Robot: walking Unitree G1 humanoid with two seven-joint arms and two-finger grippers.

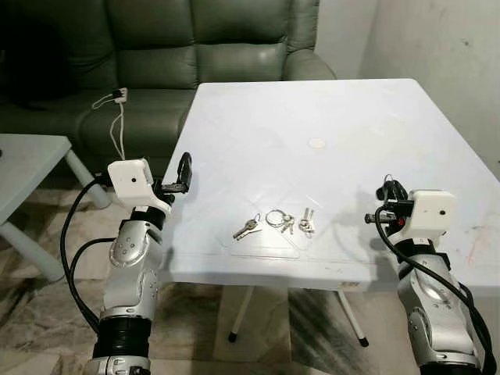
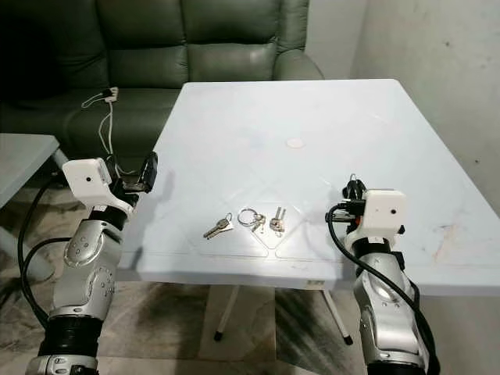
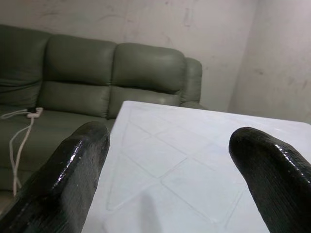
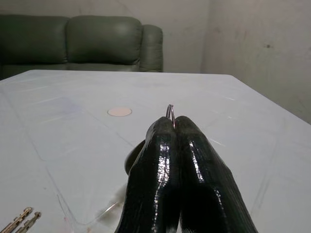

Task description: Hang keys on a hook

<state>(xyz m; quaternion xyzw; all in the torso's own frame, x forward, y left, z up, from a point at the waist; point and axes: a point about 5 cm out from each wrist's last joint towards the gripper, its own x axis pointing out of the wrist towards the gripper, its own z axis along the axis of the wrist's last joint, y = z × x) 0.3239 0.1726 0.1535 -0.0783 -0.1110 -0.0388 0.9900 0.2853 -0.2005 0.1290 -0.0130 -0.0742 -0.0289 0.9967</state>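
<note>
Keys of metal on rings (image 1: 275, 223) lie in a row across the white plastic table (image 1: 328, 148). The right gripper (image 4: 174, 127), seen from its wrist, pinches a thin metal ring (image 4: 170, 112). The left gripper (image 3: 167, 160) is spread apart at the table's edge.

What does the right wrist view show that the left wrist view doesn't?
Right wrist view: the right gripper is shut, with a thin metal ring sticking up from its tips. Beyond it are a round beige spot on the tabletop and the tips of the keys at the picture's edge.

Left wrist view: the left gripper is open and holds nothing, and a white cable lies on the sofa seat.

Both: the white table, the green sofa behind it, and the pale wall.
</note>
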